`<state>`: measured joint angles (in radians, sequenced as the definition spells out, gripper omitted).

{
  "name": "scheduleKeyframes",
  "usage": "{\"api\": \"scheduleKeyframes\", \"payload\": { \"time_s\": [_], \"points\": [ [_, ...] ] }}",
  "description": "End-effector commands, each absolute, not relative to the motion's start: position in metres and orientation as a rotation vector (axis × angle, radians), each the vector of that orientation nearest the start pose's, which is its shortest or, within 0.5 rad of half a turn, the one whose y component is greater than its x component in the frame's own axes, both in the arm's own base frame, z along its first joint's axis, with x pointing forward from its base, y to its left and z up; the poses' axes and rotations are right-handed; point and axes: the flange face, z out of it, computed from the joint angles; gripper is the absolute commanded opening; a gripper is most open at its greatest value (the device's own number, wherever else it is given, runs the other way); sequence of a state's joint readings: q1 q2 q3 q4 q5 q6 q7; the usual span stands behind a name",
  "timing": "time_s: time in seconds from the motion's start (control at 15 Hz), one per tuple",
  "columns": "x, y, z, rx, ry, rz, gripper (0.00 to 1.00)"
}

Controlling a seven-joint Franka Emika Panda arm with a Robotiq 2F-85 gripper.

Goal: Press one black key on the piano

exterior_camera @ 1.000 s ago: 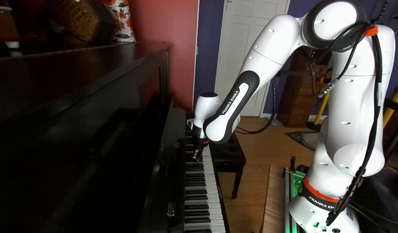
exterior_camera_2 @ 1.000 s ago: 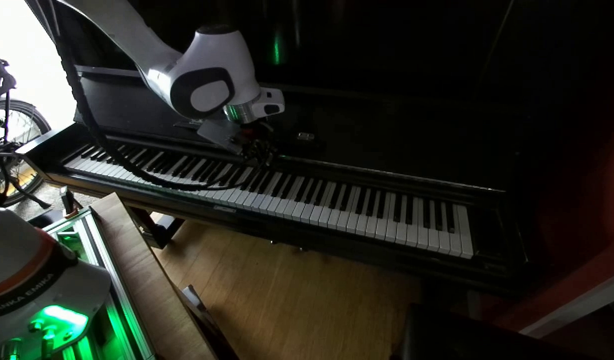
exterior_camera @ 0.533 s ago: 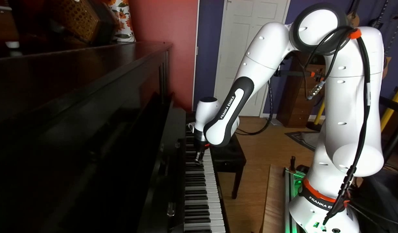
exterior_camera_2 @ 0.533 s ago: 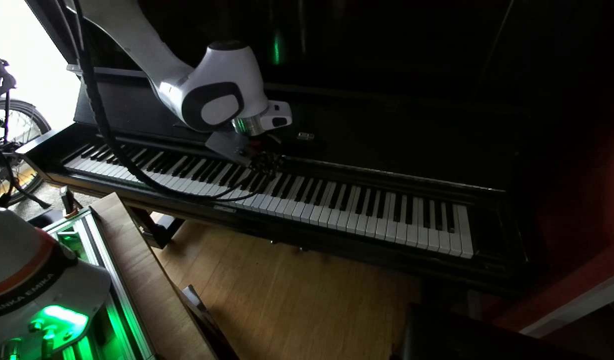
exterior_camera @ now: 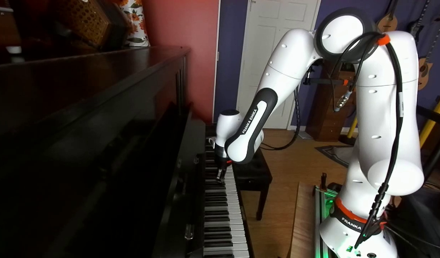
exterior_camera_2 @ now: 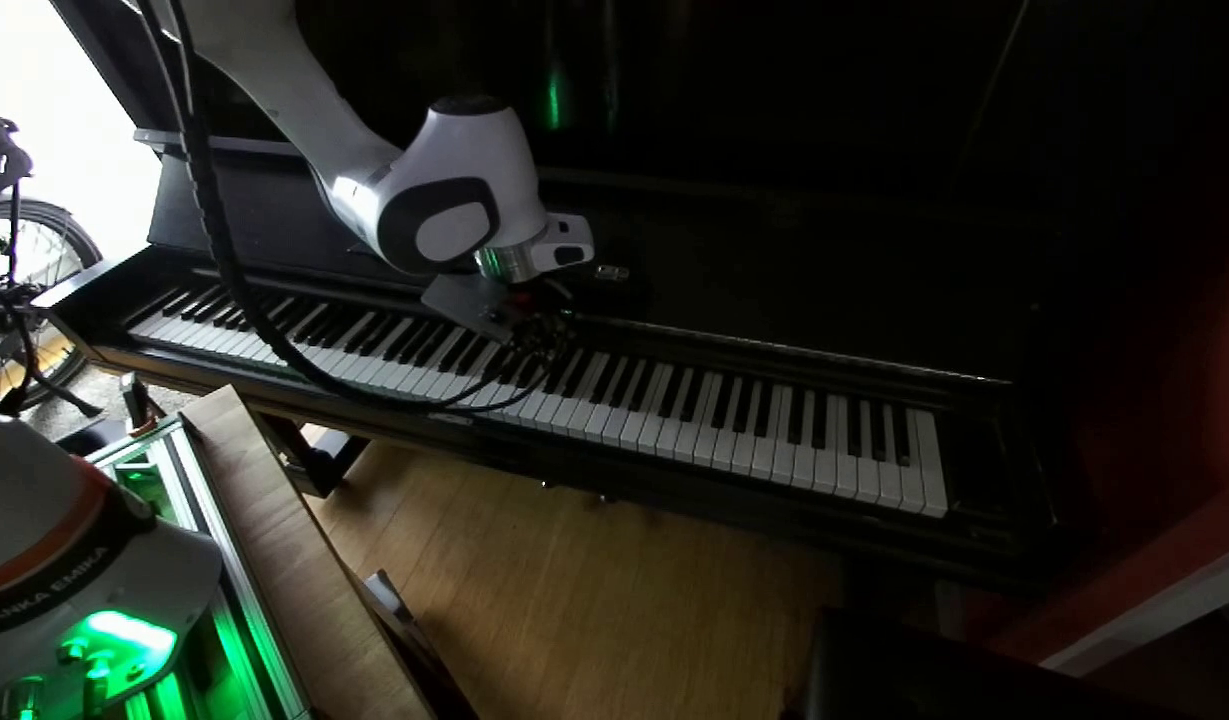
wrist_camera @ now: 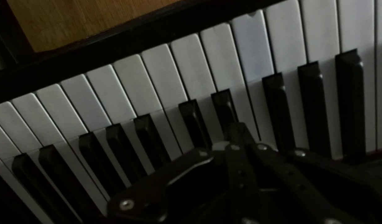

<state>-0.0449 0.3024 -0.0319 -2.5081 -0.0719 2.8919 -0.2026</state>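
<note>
The dark upright piano (exterior_camera: 126, 107) shows in both exterior views (exterior_camera_2: 824, 270), its long row of white and black keys uncovered. My gripper (exterior_camera: 220, 180) points down at the middle of the keyboard; it also shows dark against the keys in an exterior view (exterior_camera_2: 546, 350). In the wrist view, the gripper's fingertips (wrist_camera: 239, 130) are together with nothing between them. They overlap the rear part of a black key (wrist_camera: 225, 104), whose front end shows beyond them. I cannot tell whether they touch it. Another black key (wrist_camera: 194, 121) lies just left of them.
The dark bench (exterior_camera: 250, 172) stands at the keyboard's far end. A black cable (exterior_camera_2: 239, 290) hangs from the arm across the keys. The piano's fallboard (exterior_camera_2: 694, 250) rises behind the keys. A wooden board (exterior_camera: 302, 222) lies beside the robot base.
The arm has come lower and the gripper has moved a little along the keyboard, to the right and down in an exterior view. The last half second shows only a small shift.
</note>
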Motion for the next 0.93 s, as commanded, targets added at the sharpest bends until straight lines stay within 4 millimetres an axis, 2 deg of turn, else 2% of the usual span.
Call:
{"api": "scheduleKeyframes", "payload": {
  "time_s": [0.0, 0.87],
  "points": [
    [0.476, -0.032, 0.165, -3.155, -0.310, -0.173, 0.00],
    [0.481, -0.028, 0.142, -3.135, -0.320, -0.190, 0.00]
  ]
}}
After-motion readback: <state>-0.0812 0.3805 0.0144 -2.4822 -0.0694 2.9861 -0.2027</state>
